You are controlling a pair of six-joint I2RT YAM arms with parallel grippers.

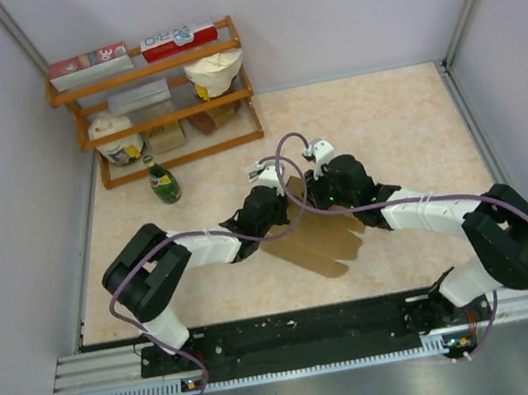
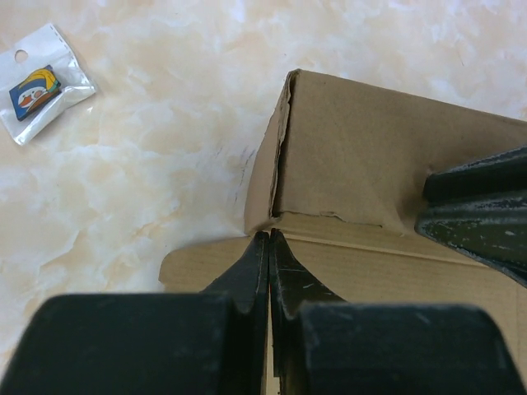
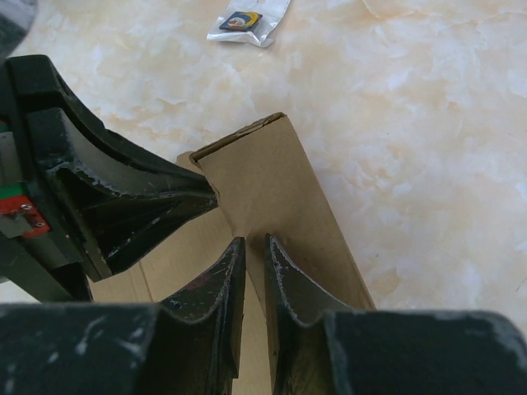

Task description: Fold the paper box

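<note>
The paper box (image 1: pixel 327 240) is plain brown cardboard lying partly flat in the middle of the table, with one panel (image 2: pixel 354 156) raised upright. My left gripper (image 2: pixel 269 236) is shut, its tips touching the fold at the raised panel's lower corner, with no cardboard visible between them; it sits at the box's far left end (image 1: pixel 283 199). My right gripper (image 3: pixel 251 243) is nearly shut, and the raised panel's (image 3: pixel 272 177) edge runs between its fingers. It faces the left gripper (image 3: pixel 165 206) closely and also shows in the left wrist view (image 2: pixel 478 218).
A wooden shelf (image 1: pixel 156 94) with printed boxes, a bag and containers stands at the back left. A green bottle (image 1: pixel 162 181) stands in front of it. A small plastic packet (image 2: pixel 37 86) lies on the table just beyond the box, also in the right wrist view (image 3: pixel 247 20).
</note>
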